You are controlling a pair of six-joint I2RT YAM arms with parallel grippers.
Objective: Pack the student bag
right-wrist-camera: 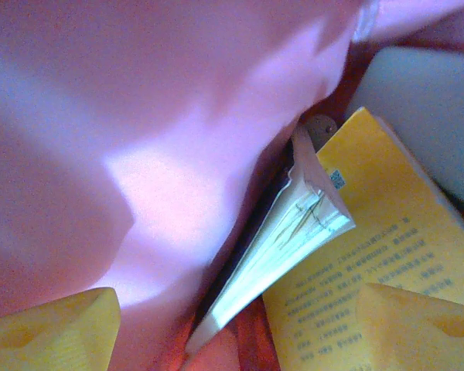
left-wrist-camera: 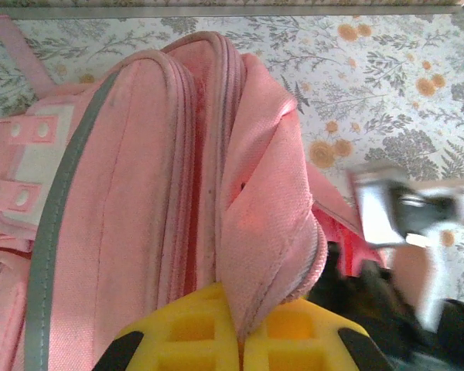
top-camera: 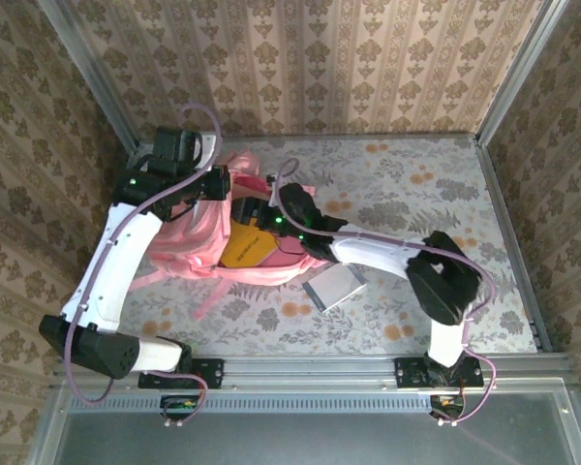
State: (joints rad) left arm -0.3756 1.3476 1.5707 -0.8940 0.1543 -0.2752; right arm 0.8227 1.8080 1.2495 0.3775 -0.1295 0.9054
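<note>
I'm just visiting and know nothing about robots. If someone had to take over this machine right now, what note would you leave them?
Left gripper: shut on the edge flap of the large pink fabric backpack.
Right gripper: open, at the backpack's opening.
Things: a yellow softcover book and a second book with pale page edges lie in the opening. A flat grey rectangular item lies on the floral table beside the backpack.
Done: two books are in.
Left: probably the grey item, then closing.
</note>
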